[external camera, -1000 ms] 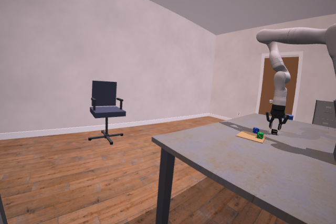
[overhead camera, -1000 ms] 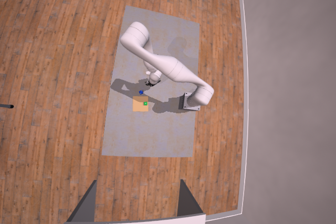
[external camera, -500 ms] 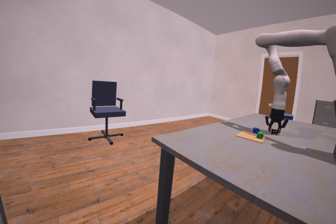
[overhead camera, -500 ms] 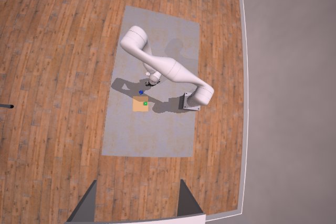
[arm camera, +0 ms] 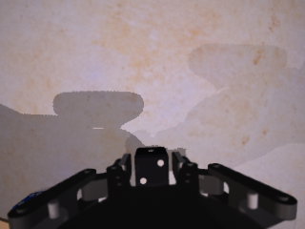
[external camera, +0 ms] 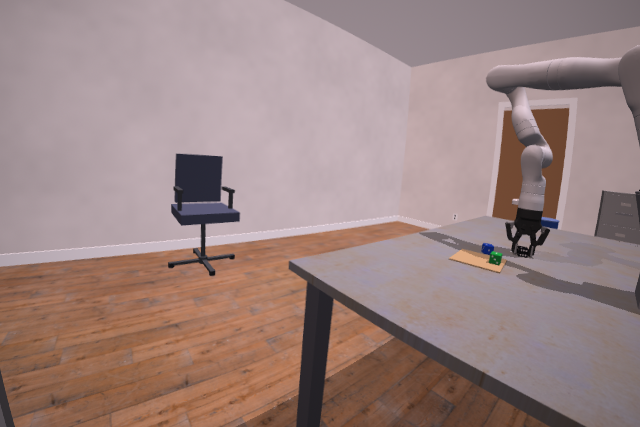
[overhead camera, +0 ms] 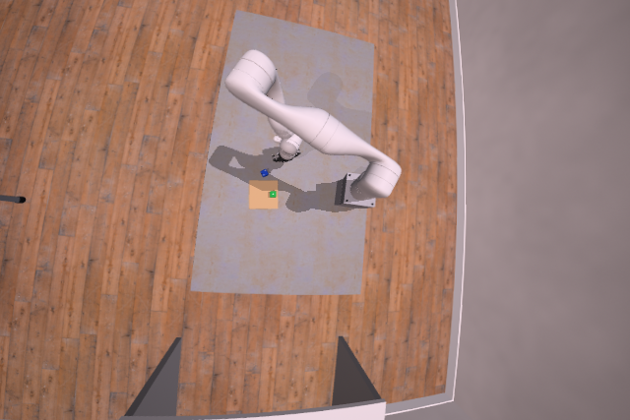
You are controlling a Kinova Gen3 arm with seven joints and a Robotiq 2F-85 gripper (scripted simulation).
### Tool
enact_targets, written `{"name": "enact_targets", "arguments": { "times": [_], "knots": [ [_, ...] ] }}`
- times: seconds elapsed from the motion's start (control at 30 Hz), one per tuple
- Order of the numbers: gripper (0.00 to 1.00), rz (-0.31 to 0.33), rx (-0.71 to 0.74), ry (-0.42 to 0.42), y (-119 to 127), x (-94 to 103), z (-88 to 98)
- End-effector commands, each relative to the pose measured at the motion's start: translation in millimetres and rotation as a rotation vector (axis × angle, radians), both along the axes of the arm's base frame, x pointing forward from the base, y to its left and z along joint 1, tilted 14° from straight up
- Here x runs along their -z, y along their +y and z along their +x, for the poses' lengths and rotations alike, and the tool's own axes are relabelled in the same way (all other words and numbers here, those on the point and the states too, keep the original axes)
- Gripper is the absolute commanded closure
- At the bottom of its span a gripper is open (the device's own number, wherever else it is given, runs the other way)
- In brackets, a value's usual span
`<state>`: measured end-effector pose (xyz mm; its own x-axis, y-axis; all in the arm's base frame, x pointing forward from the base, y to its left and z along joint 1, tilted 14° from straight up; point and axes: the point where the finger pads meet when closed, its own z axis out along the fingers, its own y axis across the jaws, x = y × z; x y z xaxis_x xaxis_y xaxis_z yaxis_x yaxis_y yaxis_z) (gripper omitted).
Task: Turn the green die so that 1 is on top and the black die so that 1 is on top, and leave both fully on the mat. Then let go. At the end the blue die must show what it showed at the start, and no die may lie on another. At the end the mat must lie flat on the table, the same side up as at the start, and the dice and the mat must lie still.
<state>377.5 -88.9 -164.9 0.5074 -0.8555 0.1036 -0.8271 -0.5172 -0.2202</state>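
Green die (overhead camera: 273, 194) (external camera: 495, 258) on the mat (overhead camera: 259, 199) (external camera: 467, 259) (arm camera: 3, 224); black die (external camera: 523, 251) (arm camera: 152, 168) off it.

End effector (overhead camera: 286, 156) (external camera: 523, 254) (arm camera: 152, 161) partly spread, the black die between its fingers with a gap on either side; blue die (overhead camera: 264, 172) (external camera: 487, 248) (arm camera: 28, 199) just beside the mat.

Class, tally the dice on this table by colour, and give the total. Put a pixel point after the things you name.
Green die (overhead camera: 273, 194) (external camera: 495, 258): 1
Blue die (overhead camera: 264, 172) (external camera: 487, 248): 1
Black die (external camera: 523, 251) (arm camera: 152, 168): 1
Total: 3 dice
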Motion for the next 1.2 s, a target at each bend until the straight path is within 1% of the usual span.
{"name": "enact_targets", "arguments": {
  "times": [0.0, 0.77, 0.8, 1.17],
  "knots": [
    [0.54, 0.000, 0.000, -0.001, -0.2, -0.4, 0.3],
    [0.54, 0.000, 0.000, -0.001, -0.2, -0.4, 0.3],
    [0.74, 0.000, 0.000, -0.001, -0.2, -0.4, 0.3],
    [0.74, 0.000, 0.000, -0.001, -0.2, -0.4, 0.3]
  ]
}}
